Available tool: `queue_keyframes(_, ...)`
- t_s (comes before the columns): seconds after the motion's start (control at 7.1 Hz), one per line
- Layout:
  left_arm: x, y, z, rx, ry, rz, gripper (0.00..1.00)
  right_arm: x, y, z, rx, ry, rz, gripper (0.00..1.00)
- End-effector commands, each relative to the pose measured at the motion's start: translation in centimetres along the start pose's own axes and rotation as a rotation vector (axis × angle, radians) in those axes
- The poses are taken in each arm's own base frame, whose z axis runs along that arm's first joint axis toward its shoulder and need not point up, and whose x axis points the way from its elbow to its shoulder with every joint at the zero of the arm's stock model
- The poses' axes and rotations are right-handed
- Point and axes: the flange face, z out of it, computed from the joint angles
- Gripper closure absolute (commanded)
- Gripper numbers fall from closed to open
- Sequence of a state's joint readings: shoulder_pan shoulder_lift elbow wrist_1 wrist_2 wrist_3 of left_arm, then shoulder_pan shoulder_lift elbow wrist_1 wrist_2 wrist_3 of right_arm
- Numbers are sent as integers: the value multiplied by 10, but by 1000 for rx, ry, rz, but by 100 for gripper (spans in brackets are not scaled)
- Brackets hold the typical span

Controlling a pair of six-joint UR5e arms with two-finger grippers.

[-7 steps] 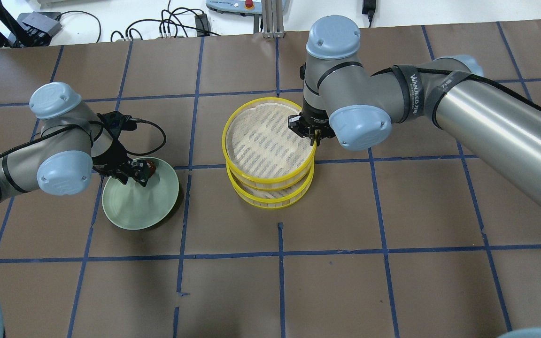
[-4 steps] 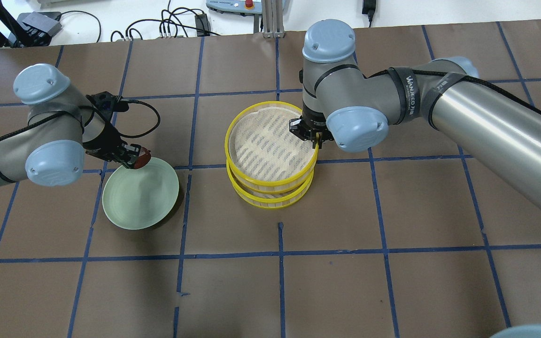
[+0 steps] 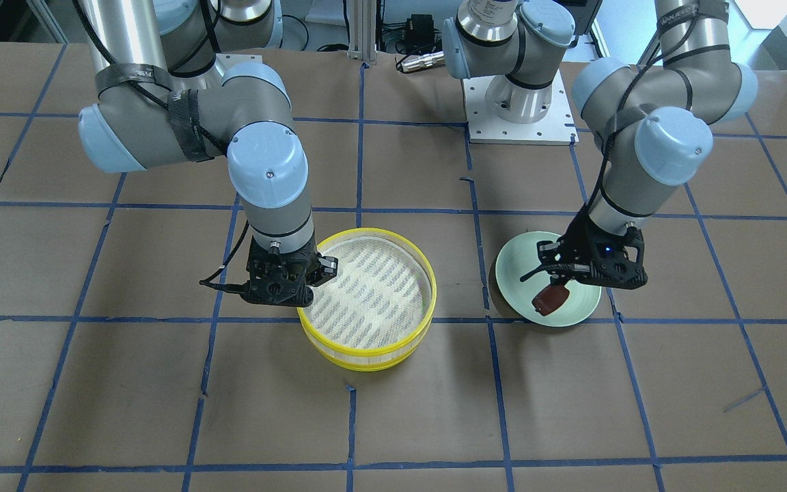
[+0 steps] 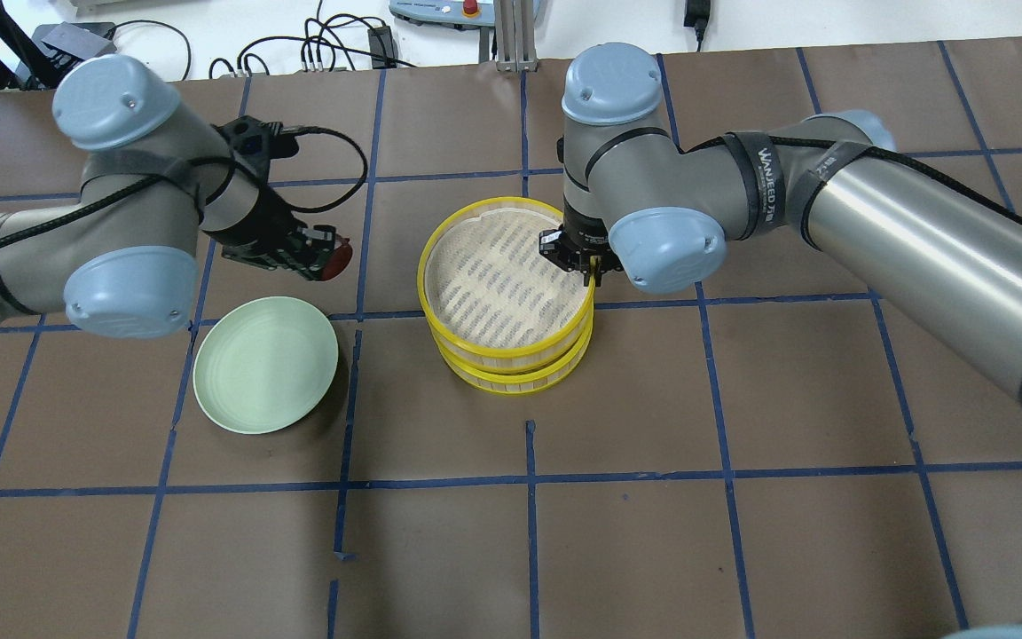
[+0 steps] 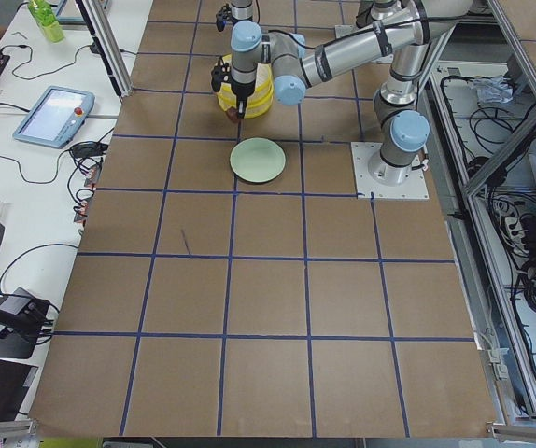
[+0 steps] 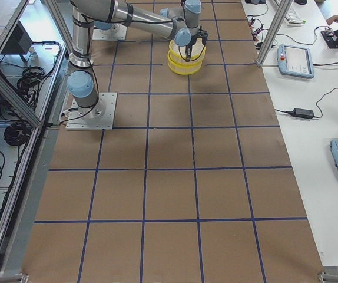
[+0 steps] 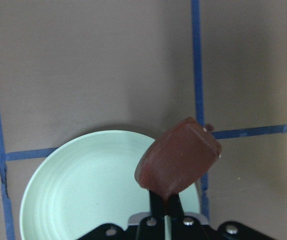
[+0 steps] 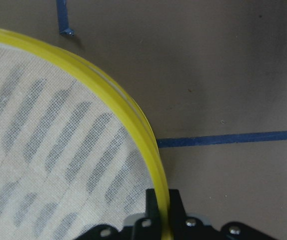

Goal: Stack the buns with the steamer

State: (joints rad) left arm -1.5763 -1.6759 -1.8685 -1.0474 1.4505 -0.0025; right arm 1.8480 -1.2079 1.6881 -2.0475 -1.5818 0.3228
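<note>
Robotics lab. Left arm [image 4: 121, 222] and right arm [image 4: 919, 231], both industrial, sit on a bolted white base plate [image 3: 550, 130]. The surface [image 4: 813, 550] is brown paper with a blue tape grid [image 4: 617, 477]. Side bench has a teach pendant [image 5: 51, 114]. Loose cables [image 5: 529, 252] and aluminium frame posts [image 5: 107, 47] ring the cell.

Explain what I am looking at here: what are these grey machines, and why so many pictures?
These are two robot arms at a table, each ending in two-fingered jaws. The pictures show one moment: one camera above and behind the robot, one facing it, one at each table end, one on each wrist. On the table lie a green plate and a yellow steamer of two stacked trays. The left jaws hold a reddish-brown bun in the air. The right jaws are clamped on the top tray at its rim. No white bun shows.
</note>
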Motion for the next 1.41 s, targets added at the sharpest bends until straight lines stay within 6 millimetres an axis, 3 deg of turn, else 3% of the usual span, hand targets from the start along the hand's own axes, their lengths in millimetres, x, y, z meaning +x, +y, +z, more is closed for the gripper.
queue_keyframes(0.0, 116, -1, -37, 30, 70, -79, 100, -1, 2, 6, -7, 16, -23, 45)
queue_keyframes(0.14, 118, -4, -30, 21, 69, -76, 100, -1, 4, 9, -13, 18, -29, 0)
queue_keyframes(0.28, 117, -4, -21, 6, 65, -78, 100, 0, 4, 8, -12, 20, -31, 0)
queue_keyframes(0.42, 117, -6, -12, -15, 61, -98, 93, 1, 5, 4, -9, 19, -32, 0)
queue_keyframes(0.56, 117, -8, 7, -49, 63, -136, 10, 8, -2, -6, -14, 20, -20, 0)
queue_keyframes(0.7, 118, -8, 16, -58, 62, -151, 0, 26, -3, -42, -9, 20, 0, 0)
queue_keyframes(0.99, 119, -12, -1, -25, 67, -143, 0, 104, 8, -124, -11, 0, 92, 0)
queue_keyframes(1.13, 107, -16, -16, -5, 66, -120, 0, 124, 25, -159, 17, -5, 120, 0)
queue_keyframes(1.27, 82, -18, -29, -32, 49, -85, 0, 129, 46, -185, 43, -10, 125, 0)
